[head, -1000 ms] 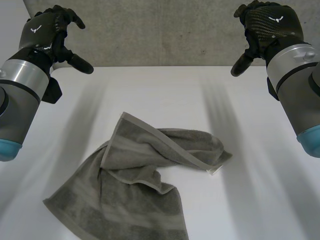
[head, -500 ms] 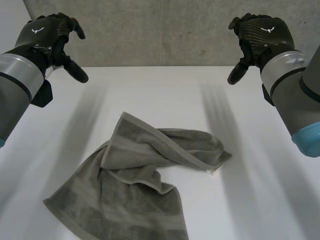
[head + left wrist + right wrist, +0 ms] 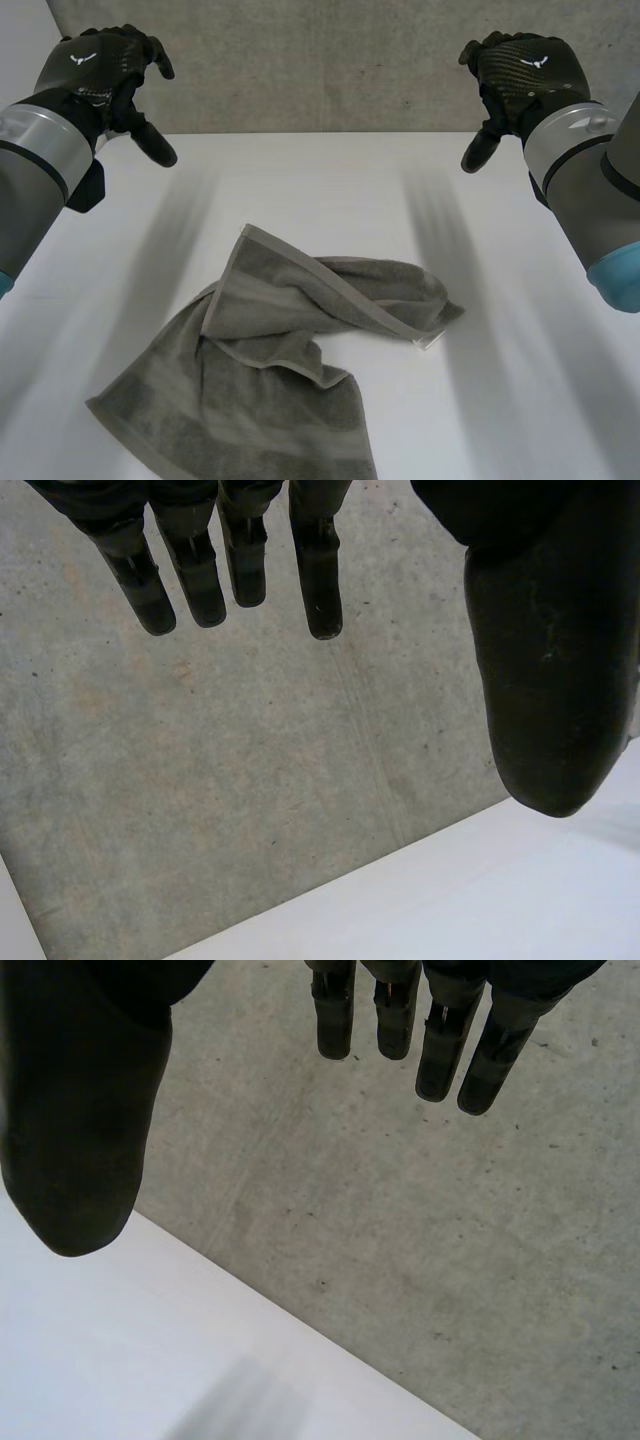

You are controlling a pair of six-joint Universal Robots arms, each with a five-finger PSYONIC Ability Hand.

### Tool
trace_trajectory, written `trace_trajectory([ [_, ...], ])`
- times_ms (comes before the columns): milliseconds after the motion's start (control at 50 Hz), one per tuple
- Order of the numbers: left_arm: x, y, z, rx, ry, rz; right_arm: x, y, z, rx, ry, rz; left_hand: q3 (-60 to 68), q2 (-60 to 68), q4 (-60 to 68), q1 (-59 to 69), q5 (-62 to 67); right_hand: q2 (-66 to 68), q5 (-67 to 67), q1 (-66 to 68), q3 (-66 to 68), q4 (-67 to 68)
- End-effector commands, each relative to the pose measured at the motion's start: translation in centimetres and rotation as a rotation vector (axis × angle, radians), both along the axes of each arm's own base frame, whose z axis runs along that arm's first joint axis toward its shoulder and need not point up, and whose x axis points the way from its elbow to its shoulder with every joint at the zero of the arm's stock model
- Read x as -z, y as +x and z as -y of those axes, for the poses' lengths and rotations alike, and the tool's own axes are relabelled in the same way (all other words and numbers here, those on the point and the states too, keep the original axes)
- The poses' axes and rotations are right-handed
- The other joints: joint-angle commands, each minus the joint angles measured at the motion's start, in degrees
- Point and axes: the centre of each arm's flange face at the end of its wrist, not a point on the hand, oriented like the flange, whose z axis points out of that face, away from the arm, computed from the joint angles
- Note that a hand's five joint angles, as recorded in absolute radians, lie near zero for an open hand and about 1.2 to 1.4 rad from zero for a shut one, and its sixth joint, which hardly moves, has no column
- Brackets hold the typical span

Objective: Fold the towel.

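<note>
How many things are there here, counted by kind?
towel, grey and crumpled: 1
robot hands, black: 2 (left robot hand, right robot hand, both open and holding nothing)
table, white: 1
Total: 4

Head view: high, looking down onto table. Wrist views: low, facing concrete wall; all share table's far edge.

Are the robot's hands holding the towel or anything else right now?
No. The left hand and right hand are open above the table's far edge; the towel lies crumpled, untouched.
</note>
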Motion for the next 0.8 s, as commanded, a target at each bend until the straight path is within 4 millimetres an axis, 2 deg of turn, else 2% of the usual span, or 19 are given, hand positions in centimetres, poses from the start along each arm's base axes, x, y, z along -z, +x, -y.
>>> trace_trajectory([
  [20, -0.2, 0.0, -0.1, 0.002, -0.005, -0.006, 1.1, 1.2, -0.5, -0.082, 0.017, -0.052, -4.2, -3.6, -4.4, -4.3, -2.1, -3.9, -3.5, -3.6, -3.7, -4.4],
  [40, -0.2, 0.0, -0.1, 0.002, -0.005, -0.006, 1.1, 1.2, -0.5, -0.082, 0.017, -0.052, -4.2, -3.6, -4.4, -4.3, -2.2, -3.9, -3.5, -3.6, -3.7, -4.4],
  [80, -0.4, 0.2, 0.0, -0.005, -0.010, -0.008, 2.9, 2.3, -1.1, -0.185, 0.036, -0.172, -4.0, -3.5, -4.2, -4.1, -2.0, -3.9, -3.5, -3.6, -3.7, -4.4],
  [100, -0.4, 0.3, 0.0, -0.005, -0.010, -0.008, 2.9, 2.3, -1.1, -0.186, 0.036, -0.173, -4.0, -3.5, -4.2, -4.1, -2.0, -3.9, -3.5, -3.6, -3.7, -4.4],
  [140, -0.4, 0.3, 0.1, -0.008, -0.011, -0.010, 5.1, 4.0, -2.4, -0.310, 0.047, -0.324, -4.0, -3.5, -4.2, -4.1, -2.0, -3.9, -3.5, -3.6, -3.7, -4.4],
  [160, -0.4, 0.4, 0.2, -0.011, -0.012, -0.012, 5.1, 4.0, -2.4, -0.310, 0.047, -0.324, -4.0, -3.5, -4.2, -4.1, -2.0, -3.9, -3.5, -3.6, -3.7, -4.4],
  [200, -0.5, 0.5, 0.2, -0.013, -0.015, -0.013, 6.0, 5.1, -3.5, -0.374, 0.036, -0.388, -4.0, -3.5, -4.2, -4.1, -2.0, -3.9, -3.5, -3.6, -3.7, -4.4],
  [240, -0.5, 0.5, 0.2, -0.014, -0.015, -0.014, 7.8, 7.6, -5.8, -0.482, 0.008, -0.459, -4.0, -3.5, -4.2, -4.1, -2.0, -3.9, -3.5, -3.6, -3.7, -4.4],
  [260, -0.5, 0.5, 0.2, -0.014, -0.015, -0.014, 7.8, 7.6, -5.8, -0.483, 0.008, -0.460, -4.0, -3.5, -4.2, -4.1, -2.0, -3.9, -3.5, -3.6, -3.7, -4.4],
  [300, -0.4, 0.6, 0.3, -0.016, -0.013, -0.014, 9.5, 10.0, -6.7, -0.538, -0.021, -0.456, -4.0, -3.5, -4.2, -4.1, -2.0, -3.9, -3.5, -3.6, -3.7, -4.4],
  [320, -0.4, 0.6, 0.3, -0.017, -0.013, -0.015, 9.5, 10.0, -6.7, -0.538, -0.021, -0.456, -4.0, -3.5, -4.2, -4.1, -2.0, -3.9, -3.5, -3.6, -3.7, -4.4],
  [360, -0.3, 0.6, 0.3, -0.017, -0.009, -0.016, 10.6, 12.4, -7.1, -0.570, -0.087, -0.433, -4.0, -3.5, -4.2, -4.1, -2.0, -3.9, -3.5, -3.6, -3.7, -4.4],
  [420, -0.2, 0.7, 0.5, -0.021, -0.007, -0.017, 11.2, 13.6, -7.6, -0.591, -0.115, -0.419, -4.0, -3.5, -4.2, -4.1, -2.0, -3.9, -3.5, -3.6, -3.7, -4.4],
  [460, -0.1, 0.8, 0.5, -0.023, -0.006, -0.016, 12.2, 15.6, -8.6, -0.631, -0.151, -0.408, -4.0, -3.5, -4.2, -4.1, -2.0, -3.9, -3.5, -3.6, -3.7, -4.4],
  [640, 0.0, 0.7, 0.6, -0.023, -0.003, -0.015, 15.2, 19.4, -9.4, -0.696, -0.176, -0.403, -4.0, -3.5, -4.2, -4.1, -2.0, -3.9, -3.5, -3.6, -3.7, -4.4],
  [680, 0.0, 0.8, 0.7, -0.025, -0.003, -0.015, 16.6, 20.2, -9.2, -0.706, -0.160, -0.417, -4.0, -3.5, -4.2, -4.1, -2.0, 2.1, 2.5, 2.3, 2.2, 1.5],
  [740, 0.0, 0.8, 0.7, -0.025, -0.006, -0.016, 17.1, 20.5, -9.0, -0.709, -0.148, -0.424, -4.0, -3.5, -4.2, -4.1, -2.0, 7.6, 8.1, 7.9, 7.8, 7.1],
  [780, 0.0, 0.7, 0.7, -0.023, -0.012, -0.016, 17.7, 20.8, -8.7, -0.714, -0.121, -0.441, -4.0, -3.5, -4.2, -4.1, -2.0, 28.9, 29.3, 29.2, 29.0, 28.4],
  [800, 0.0, 0.7, 0.7, -0.023, -0.012, -0.016, 17.7, 20.8, -8.7, -0.714, -0.121, -0.441, -4.0, -3.5, -4.2, -4.1, -2.0, 29.0, 29.4, 29.3, 29.1, 28.5],
])
